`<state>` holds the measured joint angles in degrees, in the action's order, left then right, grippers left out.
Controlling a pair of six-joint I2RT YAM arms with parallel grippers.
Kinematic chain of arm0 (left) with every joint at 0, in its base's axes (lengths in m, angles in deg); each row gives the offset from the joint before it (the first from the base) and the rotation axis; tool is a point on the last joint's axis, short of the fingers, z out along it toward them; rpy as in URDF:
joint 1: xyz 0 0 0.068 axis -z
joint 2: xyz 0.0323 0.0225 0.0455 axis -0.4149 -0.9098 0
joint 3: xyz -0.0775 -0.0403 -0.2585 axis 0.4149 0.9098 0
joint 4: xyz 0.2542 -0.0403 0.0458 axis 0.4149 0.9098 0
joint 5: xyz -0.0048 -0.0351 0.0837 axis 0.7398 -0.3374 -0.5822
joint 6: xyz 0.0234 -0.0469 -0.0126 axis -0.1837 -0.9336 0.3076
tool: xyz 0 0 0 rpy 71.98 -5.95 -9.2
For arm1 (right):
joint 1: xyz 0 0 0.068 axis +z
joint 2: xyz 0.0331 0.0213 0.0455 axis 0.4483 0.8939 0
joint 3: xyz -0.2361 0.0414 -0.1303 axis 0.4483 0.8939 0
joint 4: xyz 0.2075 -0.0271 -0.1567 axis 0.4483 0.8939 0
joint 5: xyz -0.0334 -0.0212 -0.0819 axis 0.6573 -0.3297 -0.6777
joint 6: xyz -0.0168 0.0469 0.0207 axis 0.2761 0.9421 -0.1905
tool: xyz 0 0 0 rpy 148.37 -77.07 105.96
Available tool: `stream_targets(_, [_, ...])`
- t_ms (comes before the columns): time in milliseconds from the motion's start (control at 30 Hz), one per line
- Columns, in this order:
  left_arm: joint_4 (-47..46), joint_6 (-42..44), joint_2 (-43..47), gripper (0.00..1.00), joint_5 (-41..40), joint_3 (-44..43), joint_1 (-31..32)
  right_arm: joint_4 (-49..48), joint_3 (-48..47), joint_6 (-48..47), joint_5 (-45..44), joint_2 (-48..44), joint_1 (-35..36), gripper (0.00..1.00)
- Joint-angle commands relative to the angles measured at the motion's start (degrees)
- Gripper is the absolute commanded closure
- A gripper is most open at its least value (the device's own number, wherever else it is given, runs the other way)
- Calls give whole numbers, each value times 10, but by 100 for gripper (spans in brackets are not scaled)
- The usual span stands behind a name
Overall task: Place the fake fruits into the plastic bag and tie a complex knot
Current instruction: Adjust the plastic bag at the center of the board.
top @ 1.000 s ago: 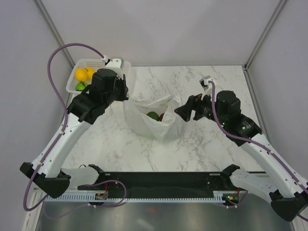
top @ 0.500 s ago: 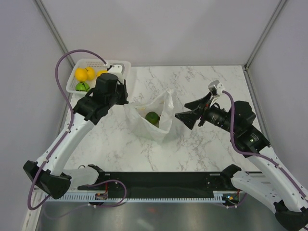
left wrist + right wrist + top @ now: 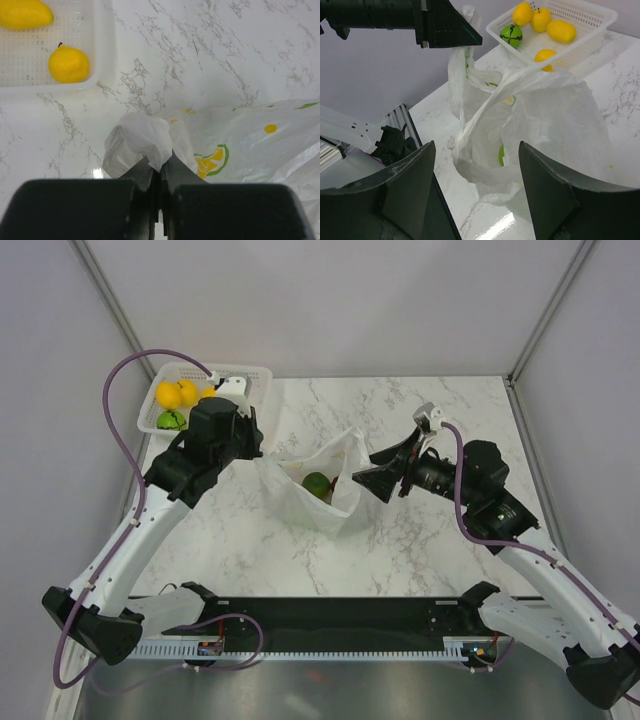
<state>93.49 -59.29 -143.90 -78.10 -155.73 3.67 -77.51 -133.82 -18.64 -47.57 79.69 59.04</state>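
White marble table (image 3: 458, 414) filled most of the top view. In its middle sat the plastic bag (image 3: 300, 508), thin and white with little yellow lemons on it, its mouth open. The bag's crinkly sides hid most of what lay inside. Only one green fruit (image 3: 318, 483) showed well, and a dark bit beside it was too hard to make out.

The white basket (image 3: 200, 367) stood at the upper left of the table, and the left arm (image 3: 150, 510) covered its right part.

The left gripper (image 3: 161, 177) was squeezed tight on a bunched-up bit of the bag's edge, at the bag's upper left. From above, its fingers showed at the end of the arm. The right gripper (image 3: 475, 145) had its fingers wide apart and held nothing. It pointed at the bag's right side, very near it, but I could not tell if it touched.

More fake fruits (image 3: 168, 395) lay in the basket, some yellow and one green. In the right wrist view the bag's folds hid part of a yellow fruit (image 3: 545, 55). In the left wrist view another yellow one (image 3: 22, 14) was cut off by the top left corner.
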Motion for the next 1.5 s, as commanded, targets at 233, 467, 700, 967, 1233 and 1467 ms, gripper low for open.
stream_targets(233, [-28,-6,15,98,9,3,-13,-60,-5,-25,50,33,-1,59])
stream_targets(467, [-40,2,32,98,34,-19,-16,10,-100,26,3,31,-1,100])
stream_targets(700, [57,-1,40,98,-14,-202,-17,290,-384,32,-242,76,-1,100])
stream_targets(967, [60,-16,52,98,-22,-211,-17,334,-413,31,-295,117,-1,100])
stream_targets(1233, [56,-9,73,98,-37,-165,-16,305,-331,10,-240,81,-1,100])
stream_targets(1467, [48,-14,75,98,-52,-97,-17,263,-242,-4,-182,75,0,100])
